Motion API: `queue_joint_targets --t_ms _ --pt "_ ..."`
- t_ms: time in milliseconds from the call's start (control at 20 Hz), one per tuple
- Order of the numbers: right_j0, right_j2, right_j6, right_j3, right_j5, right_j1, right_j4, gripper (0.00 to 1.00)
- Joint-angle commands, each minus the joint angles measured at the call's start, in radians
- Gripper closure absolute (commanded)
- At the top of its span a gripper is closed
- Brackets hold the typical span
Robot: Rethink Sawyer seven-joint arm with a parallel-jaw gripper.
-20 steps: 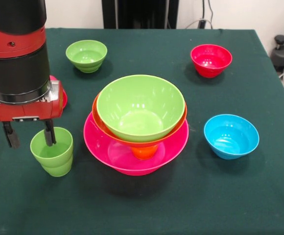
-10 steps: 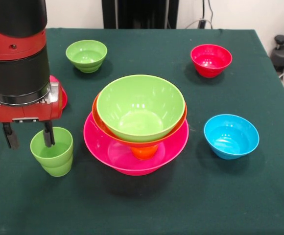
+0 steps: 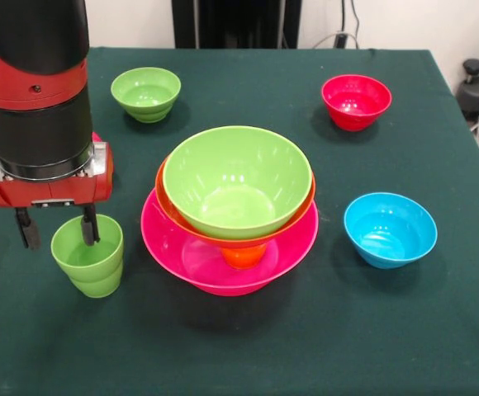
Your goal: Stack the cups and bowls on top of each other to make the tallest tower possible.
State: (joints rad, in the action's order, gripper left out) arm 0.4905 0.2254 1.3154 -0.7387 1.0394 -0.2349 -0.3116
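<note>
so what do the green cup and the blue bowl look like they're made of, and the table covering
Green cup and blue bowl: probably moulded plastic, glossy, with bright highlights on their walls and uniform colour. Table covering: likely a dark green cloth, matte with no reflections, though its weave can't be made out.

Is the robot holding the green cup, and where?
Not yet. The end effector is open, straddling the green cup's rim: one finger inside, the other outside.

Red and black arm coming straight down, wrist vertical, gripper (image 3: 59, 229) pointing downward, two dark fingers (image 3: 89, 229) spread apart
</note>
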Motion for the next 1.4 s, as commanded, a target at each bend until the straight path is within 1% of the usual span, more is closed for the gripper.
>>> queue_joint_targets --t_ms 50,150,300,550,800,1000,1150,1400 --pt "-0.021 0.006 -0.015 -0.136 -0.059 0.006 -0.039 0.00" --pt "-0.019 0.004 -0.006 -0.141 -0.070 0.008 -0.037 0.00" --pt "-0.018 0.001 0.002 -0.124 -0.079 0.019 -0.035 0.00" --pt "-0.019 0.001 -0.010 -0.095 -0.069 0.040 -0.030 0.00" --pt "-0.033 -0.008 0.023 -0.090 -0.063 0.044 -0.022 0.00" --pt "-0.056 -0.022 0.066 -0.079 -0.059 0.049 -0.021 0.00" --pt "-0.068 -0.022 0.079 -0.060 -0.062 0.066 -0.019 0.00" --pt "-0.079 -0.027 0.102 -0.067 -0.069 0.068 -0.009 0.00"
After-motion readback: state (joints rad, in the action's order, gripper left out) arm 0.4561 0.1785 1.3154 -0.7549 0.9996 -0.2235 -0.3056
